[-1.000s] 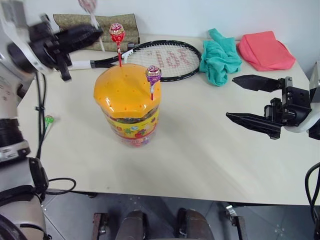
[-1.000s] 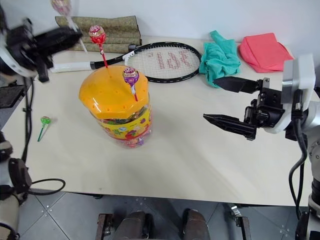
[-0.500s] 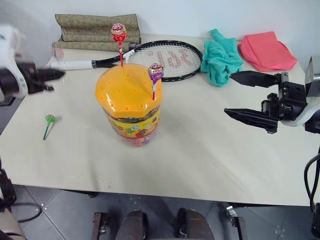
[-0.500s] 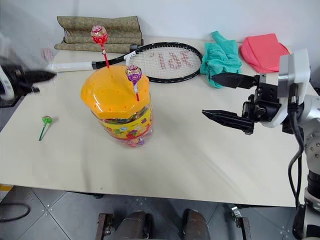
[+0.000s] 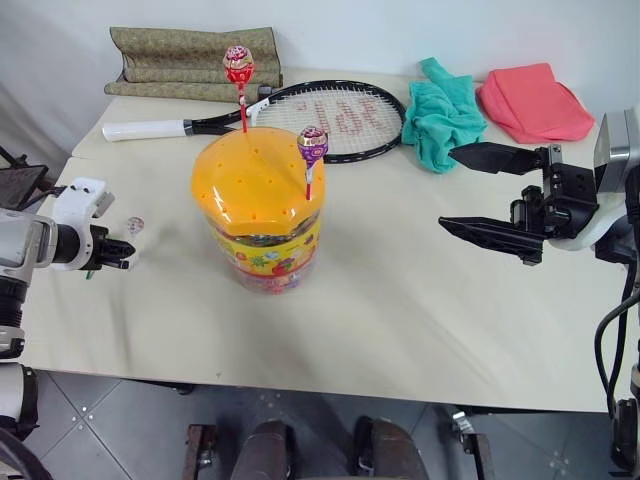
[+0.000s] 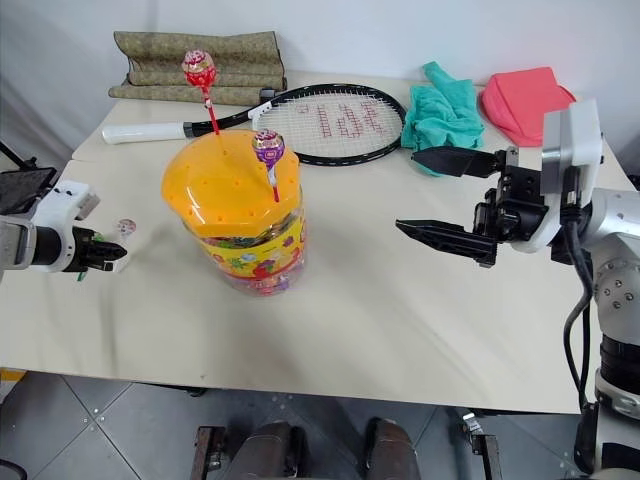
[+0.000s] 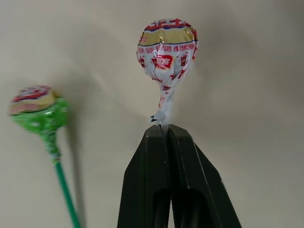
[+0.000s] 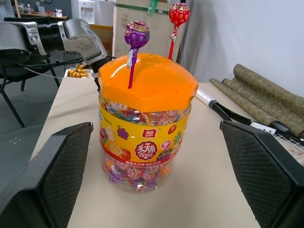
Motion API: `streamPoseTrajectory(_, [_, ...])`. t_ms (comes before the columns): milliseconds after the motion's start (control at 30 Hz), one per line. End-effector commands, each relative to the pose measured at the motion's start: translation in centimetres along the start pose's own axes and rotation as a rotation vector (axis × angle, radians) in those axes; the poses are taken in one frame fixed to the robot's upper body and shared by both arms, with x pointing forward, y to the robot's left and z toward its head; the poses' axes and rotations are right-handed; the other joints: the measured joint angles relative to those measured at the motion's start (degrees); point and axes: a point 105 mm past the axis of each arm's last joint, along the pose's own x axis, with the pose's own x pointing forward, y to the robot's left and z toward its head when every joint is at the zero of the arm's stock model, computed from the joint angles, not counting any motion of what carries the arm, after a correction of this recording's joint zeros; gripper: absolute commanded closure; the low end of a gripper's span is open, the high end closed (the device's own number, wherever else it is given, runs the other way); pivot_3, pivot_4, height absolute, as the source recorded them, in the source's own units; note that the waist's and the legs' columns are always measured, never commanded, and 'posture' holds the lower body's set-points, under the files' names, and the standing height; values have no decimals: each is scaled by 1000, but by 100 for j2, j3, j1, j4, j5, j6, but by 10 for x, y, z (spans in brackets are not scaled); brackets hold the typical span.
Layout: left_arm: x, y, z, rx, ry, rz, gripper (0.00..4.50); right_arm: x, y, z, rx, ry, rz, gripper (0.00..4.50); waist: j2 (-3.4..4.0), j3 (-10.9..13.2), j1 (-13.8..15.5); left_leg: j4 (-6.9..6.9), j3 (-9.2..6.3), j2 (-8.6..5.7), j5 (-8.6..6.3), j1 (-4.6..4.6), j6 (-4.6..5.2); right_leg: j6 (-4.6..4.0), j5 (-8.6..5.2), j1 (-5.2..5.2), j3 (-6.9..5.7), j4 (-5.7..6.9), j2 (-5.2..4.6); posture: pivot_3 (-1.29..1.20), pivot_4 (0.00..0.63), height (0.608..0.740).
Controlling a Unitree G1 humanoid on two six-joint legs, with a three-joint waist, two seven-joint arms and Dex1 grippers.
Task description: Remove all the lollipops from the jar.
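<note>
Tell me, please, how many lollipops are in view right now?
4: red and purple stand in the jar's lid; pink-white is held by the left gripper; green lies beside it on the table.

The racket (image 5: 335, 118) strings carry red letters; the jar (image 8: 145, 142) label shows Chinese characters.

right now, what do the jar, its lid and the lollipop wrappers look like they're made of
Clear label-wrapped jar: likely plastic, sweets visible through its wall. Orange domed lid: glossy, slightly translucent plastic, dotted with holes. Pink-white lollipop wrapper: shiny printed film, twisted at the neck.
</note>
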Motion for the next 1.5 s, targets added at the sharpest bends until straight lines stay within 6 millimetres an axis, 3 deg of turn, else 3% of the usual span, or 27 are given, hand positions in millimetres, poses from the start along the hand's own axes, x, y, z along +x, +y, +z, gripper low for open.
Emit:
streamPoseTrajectory(33, [-14, 0, 10, -12, -33, -26, 4260, -1, 2, 9, -44, -18, 4, 0, 0, 0, -1, 0, 1, 0, 0, 0, 0, 0, 0, 0, 0, 0, 0, 0, 150, 740])
streamPoseTrajectory(367, [-48, 0, 30, 71, -97, -4, 1432, -5, 1, 9, -53, -8, -6, 0, 0, 0, 5, 0, 0, 1, 0, 0, 0, 0, 0, 0, 0, 0, 0, 0, 150, 740])
streamPoseTrajectory(533, [-76, -6, 53, 133, -194, -14, 28, -6, -1, 10, -61, -5, -9, 0, 0, 0, 4, 0, 1, 1, 0, 0, 0, 0, 0, -1, 1, 0, -1, 0, 150, 740])
streamPoseTrajectory(667, [-92, -24, 77, 205, -317, -96, 28, -7, -3, 10, -69, -5, -15, 0, 0, 0, 8, 1, 0, 0, 0, -1, 0, 0, 0, 0, 1, 0, -1, 0, 150, 740])
streamPoseTrajectory(833, [-121, -79, 121, 433, -721, -383, 28, -6, -3, 11, -77, -10, -24, 0, 0, 0, 15, 7, -5, 1, 0, -3, 0, 0, 0, 1, 0, 3, -2, 0, 150, 740])
streamPoseTrajectory(1000, [-129, -100, 133, 512, -915, -538, 28, -6, -2, 10, -76, -13, -34, 0, 0, 0, -12, 7, -4, 1, 0, -3, 0, 0, 0, 0, -3, 5, -2, 0, 150, 740])
streamPoseTrajectory(1100, [-135, -127, 139, 594, -1047, -759, 28, -8, 2, 12, -80, -17, -47, 0, 0, 0, -4, 7, -1, 0, 0, -1, 0, 0, 0, 0, -3, 6, -2, 0, 150, 740])
streamPoseTrajectory(1233, [-127, -155, 152, 626, -1065, -906, 28, -12, 7, 17, -90, -28, -74, 0, -1, 0, 28, 18, -5, -5, -3, -9, 5, 3, 2, 1, -5, 7, -5, 0, 150, 740])
streamPoseTrajectory(1367, [-119, -170, 160, 644, -1062, -980, 28, -12, 13, 23, -95, -33, -90, 0, -1, -1, 3, 17, -2, -5, -4, -6, 8, 4, 2, 2, -4, 7, -5, 0, 150, 740])
streamPoseTrajectory(1500, [-104, -169, 165, 652, -1024, -938, 899, -16, 15, 26, -108, -25, -130, 0, -1, -1, -13, 15, -1, -5, -4, -5, 8, 4, 2, 1, -5, 7, -4, 0, 150, 740])
